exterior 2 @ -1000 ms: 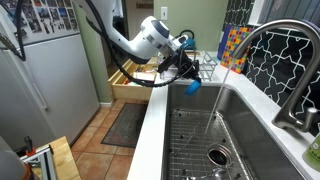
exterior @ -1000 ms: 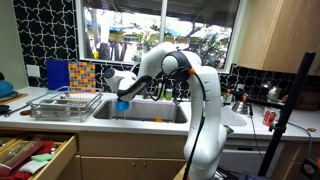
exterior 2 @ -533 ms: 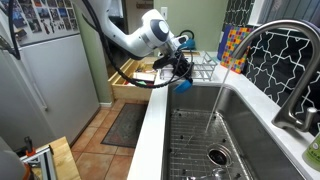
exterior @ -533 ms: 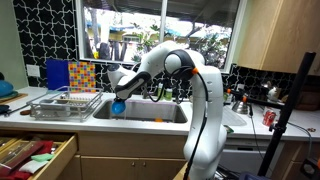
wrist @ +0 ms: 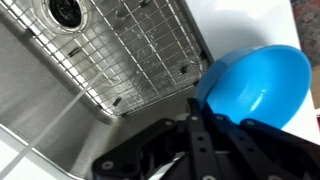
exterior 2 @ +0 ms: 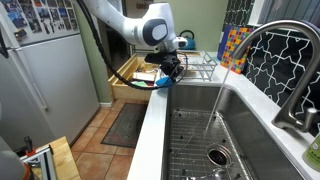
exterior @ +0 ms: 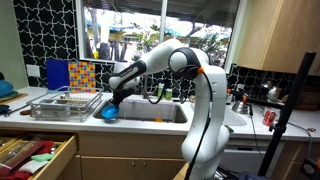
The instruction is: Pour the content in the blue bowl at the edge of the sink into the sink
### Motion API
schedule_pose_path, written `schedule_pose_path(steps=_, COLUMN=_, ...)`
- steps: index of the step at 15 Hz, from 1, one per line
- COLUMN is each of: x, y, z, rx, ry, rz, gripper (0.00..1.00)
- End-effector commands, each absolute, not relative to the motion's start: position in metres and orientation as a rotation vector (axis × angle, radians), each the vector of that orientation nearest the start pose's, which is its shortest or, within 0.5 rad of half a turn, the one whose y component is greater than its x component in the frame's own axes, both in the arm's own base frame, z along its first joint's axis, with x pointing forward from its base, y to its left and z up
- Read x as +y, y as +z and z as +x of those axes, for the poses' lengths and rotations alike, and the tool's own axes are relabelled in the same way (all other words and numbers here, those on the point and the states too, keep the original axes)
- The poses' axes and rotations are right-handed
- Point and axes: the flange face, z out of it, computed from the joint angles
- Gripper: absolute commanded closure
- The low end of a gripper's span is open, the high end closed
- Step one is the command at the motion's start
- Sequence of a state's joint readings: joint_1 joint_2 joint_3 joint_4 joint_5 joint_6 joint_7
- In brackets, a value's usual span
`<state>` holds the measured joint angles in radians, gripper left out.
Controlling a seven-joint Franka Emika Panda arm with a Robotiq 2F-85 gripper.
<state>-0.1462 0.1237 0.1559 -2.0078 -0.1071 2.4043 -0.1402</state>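
Blue bowl (wrist: pixel 255 85) hangs at the corner of the sink (wrist: pixel 50 95), over the white table (wrist: pixel 260 25), its hollow facing the wrist camera. The pincer (wrist: pixel 203 110) is clamped on its rim, beside the sink's wire grid (wrist: pixel 130 45).

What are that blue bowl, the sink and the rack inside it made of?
Blue bowl: probably plastic, evenly coloured with soft sheen. Sink: brushed stainless steel, dull grey streaky reflections. Rack: thin metal wire, likely steel, in a grid.

Tool (exterior 2: pixel 170 71) w/ blue bowl (exterior 2: pixel 161 85) at counter (exterior 2: pixel 150 132) edge, by sink (exterior 2: pixel 250 120) corner.
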Motion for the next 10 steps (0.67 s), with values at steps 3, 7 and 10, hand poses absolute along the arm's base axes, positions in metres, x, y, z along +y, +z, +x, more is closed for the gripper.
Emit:
schedule_pose_path(steps=3, x=-0.02, y=0.421, z=0.594, rx=-0.314, ry=-0.405, rz=-3.049, gripper=0.99)
schedule_pose_path(steps=7, x=-0.024, y=0.409, z=0.596, rx=-0.313, ry=-0.442, rz=-3.05, gripper=0.99)
schedule_pose_path(steps=10, x=-0.018, y=0.4, z=0.596, rx=-0.304, ry=-0.435, rz=-3.007, gripper=0.99)
